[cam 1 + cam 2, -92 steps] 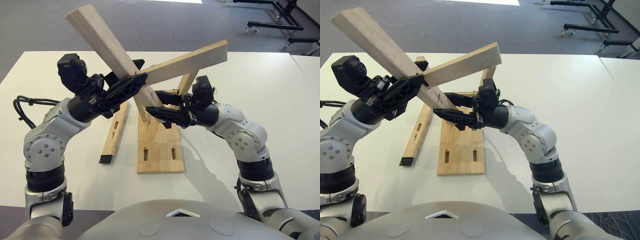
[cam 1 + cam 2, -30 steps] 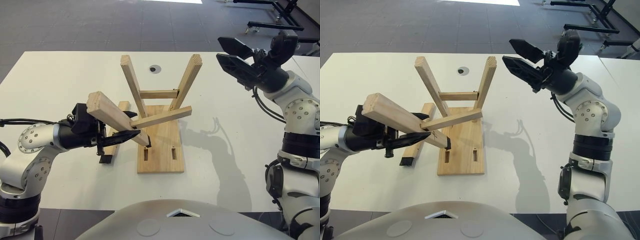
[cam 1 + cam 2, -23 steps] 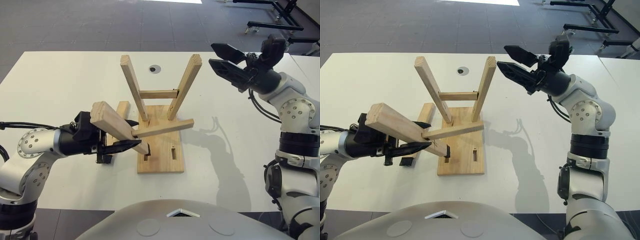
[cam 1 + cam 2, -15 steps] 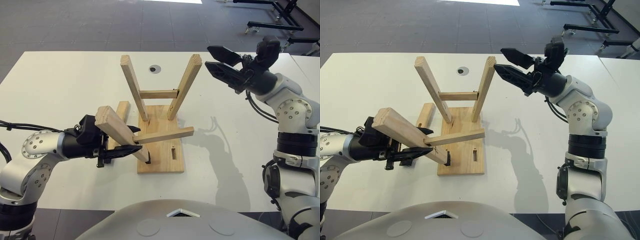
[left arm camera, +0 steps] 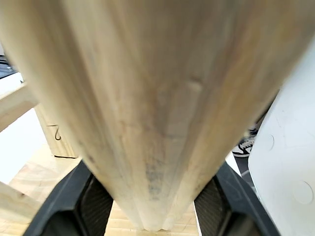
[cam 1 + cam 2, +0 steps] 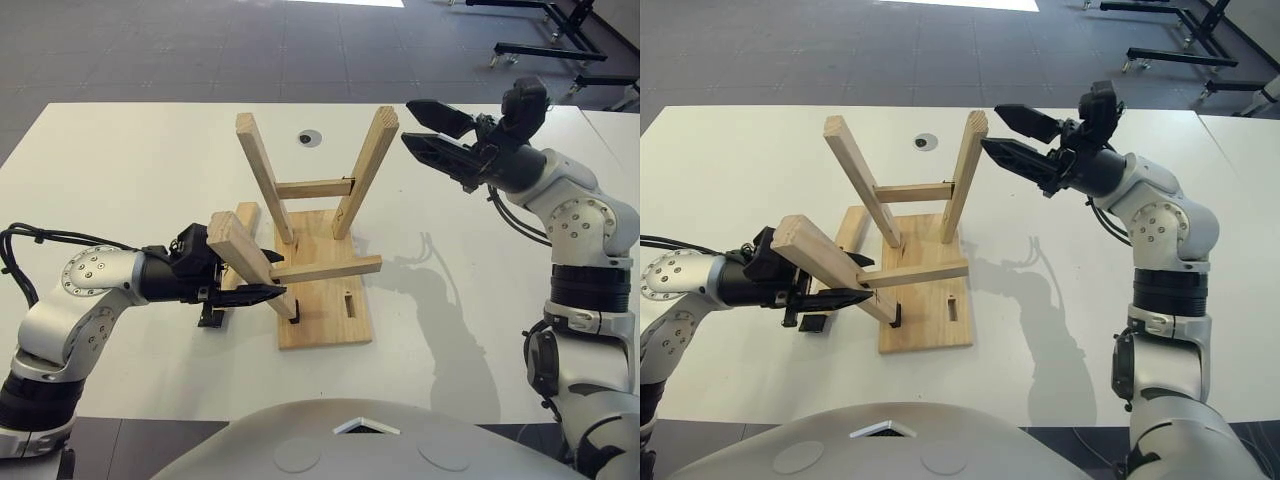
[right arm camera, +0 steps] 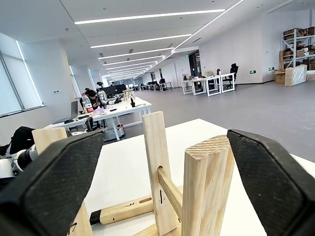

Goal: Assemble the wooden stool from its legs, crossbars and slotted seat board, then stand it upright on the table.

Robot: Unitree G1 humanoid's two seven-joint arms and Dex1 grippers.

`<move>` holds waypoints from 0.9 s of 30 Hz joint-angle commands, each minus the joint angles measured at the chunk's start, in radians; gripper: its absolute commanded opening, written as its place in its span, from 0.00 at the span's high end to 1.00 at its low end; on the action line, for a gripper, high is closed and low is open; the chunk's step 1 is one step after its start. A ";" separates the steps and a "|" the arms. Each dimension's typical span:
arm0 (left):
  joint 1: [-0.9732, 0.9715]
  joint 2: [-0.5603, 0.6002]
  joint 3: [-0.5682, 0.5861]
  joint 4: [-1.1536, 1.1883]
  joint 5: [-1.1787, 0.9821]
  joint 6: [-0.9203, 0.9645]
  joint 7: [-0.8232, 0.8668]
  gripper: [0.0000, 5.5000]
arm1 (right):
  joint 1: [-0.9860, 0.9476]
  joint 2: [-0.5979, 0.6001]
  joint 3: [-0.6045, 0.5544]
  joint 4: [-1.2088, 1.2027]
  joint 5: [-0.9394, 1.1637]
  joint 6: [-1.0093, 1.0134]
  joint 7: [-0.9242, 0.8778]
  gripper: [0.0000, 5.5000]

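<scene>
The slotted seat board (image 6: 322,300) lies flat on the table. Two legs (image 6: 258,178) (image 6: 365,170), joined by a crossbar (image 6: 315,187), stand tilted from its far end. My left gripper (image 6: 262,294) is shut on a third leg (image 6: 238,258), whose lower end rests at a near slot, with a second crossbar (image 6: 328,269) sticking out of it to the right. In the left wrist view that leg (image 5: 147,98) sits between the pads (image 5: 96,206). My right gripper (image 6: 408,123) is open, level with the top of the right-hand upright leg (image 7: 206,187), just to its right.
A fourth leg (image 6: 236,222) lies on the table left of the board, partly hidden by the held leg. A small dark disc (image 6: 307,138) sits on the table behind the frame. A black cable (image 6: 30,240) loops at the left edge.
My left arm has lowered and tipped the held leg, bringing its crossbar down over the board. My right gripper has moved right and slightly up, close to the top of the right upright leg.
</scene>
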 commanded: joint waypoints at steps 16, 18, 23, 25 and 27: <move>0.033 0.066 -0.141 0.010 0.271 -0.109 0.096 0.63 | 0.018 0.020 0.007 -0.035 -0.006 0.010 -0.019 0.17; 0.030 0.069 -0.141 0.027 0.276 -0.115 0.099 0.63 | 0.019 0.023 0.007 -0.036 -0.006 0.009 -0.023 0.17; 0.018 0.071 -0.149 0.062 0.306 -0.136 0.112 0.63 | 0.032 0.033 0.007 -0.049 -0.005 0.004 -0.038 0.17; 0.007 0.071 -0.159 0.073 0.325 -0.140 0.130 0.63 | 0.040 0.039 0.004 -0.054 -0.005 0.001 -0.044 0.17; -0.015 0.059 -0.167 0.101 0.357 -0.157 0.160 0.54 | 0.049 0.045 0.003 -0.060 -0.007 -0.004 -0.049 0.17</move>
